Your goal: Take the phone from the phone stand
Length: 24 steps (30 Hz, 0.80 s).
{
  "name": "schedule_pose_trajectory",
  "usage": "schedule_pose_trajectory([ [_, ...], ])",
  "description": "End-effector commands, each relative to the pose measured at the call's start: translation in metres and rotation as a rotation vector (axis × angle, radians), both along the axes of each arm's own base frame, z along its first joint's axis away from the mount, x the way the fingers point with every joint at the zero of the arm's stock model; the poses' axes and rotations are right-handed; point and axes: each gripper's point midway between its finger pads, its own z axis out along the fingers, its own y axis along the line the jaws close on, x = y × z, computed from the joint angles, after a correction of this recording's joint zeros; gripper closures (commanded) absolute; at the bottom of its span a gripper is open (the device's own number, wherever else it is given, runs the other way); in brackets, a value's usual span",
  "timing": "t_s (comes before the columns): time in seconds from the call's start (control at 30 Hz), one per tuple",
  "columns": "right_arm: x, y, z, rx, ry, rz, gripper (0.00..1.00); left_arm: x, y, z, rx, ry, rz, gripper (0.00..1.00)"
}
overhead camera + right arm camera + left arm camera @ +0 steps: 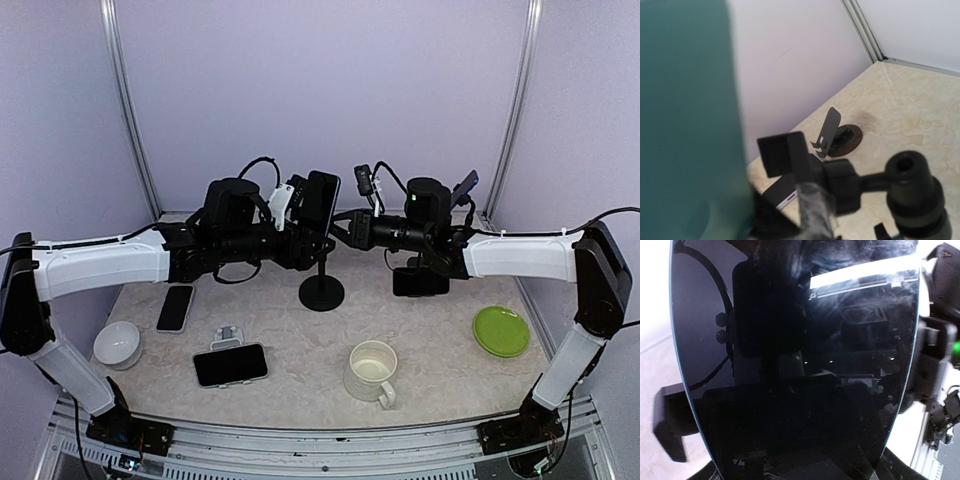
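The phone point(322, 200) stands upright above the black phone stand point(321, 293), whose round base rests at mid-table. My left gripper point(310, 216) is shut on the phone's edges. In the left wrist view its dark glass screen point(800, 365) fills the frame and hides my fingers. My right gripper point(352, 232) is shut on the stand's neck from the right. In the right wrist view the phone's teal back point(685, 125) looms at left, beside the stand's clamp point(785, 155) and ball joint point(840, 185). Whether phone and clamp touch, I cannot tell.
A phone point(175, 307) lies flat at left, and another point(230, 364) leans on a small white holder. A white bowl point(117, 344), a white mug point(372, 371) and a green plate point(501, 331) sit near the front. A dark device point(420, 282) lies under my right arm.
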Motion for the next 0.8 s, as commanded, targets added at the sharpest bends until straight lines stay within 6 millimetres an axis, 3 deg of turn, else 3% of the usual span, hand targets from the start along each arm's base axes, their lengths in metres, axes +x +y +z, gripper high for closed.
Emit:
schedule_pose_trajectory([
  [0.0,-0.001,-0.006,-0.006,-0.005,0.059,-0.012,1.0,-0.02,-0.009,0.061,-0.13,-0.118,-0.076,0.51],
  [0.57,0.0,-0.005,-0.011,-0.009,0.06,-0.017,1.0,-0.026,0.045,0.1,-0.171,-0.109,0.105,0.51],
  [0.63,0.0,-0.005,-0.011,-0.008,0.06,-0.015,1.0,-0.015,0.06,0.096,-0.158,-0.079,0.179,0.5],
  [0.77,-0.001,-0.005,-0.011,-0.006,0.06,-0.009,1.0,0.015,0.106,0.064,-0.089,0.022,0.376,0.51],
])
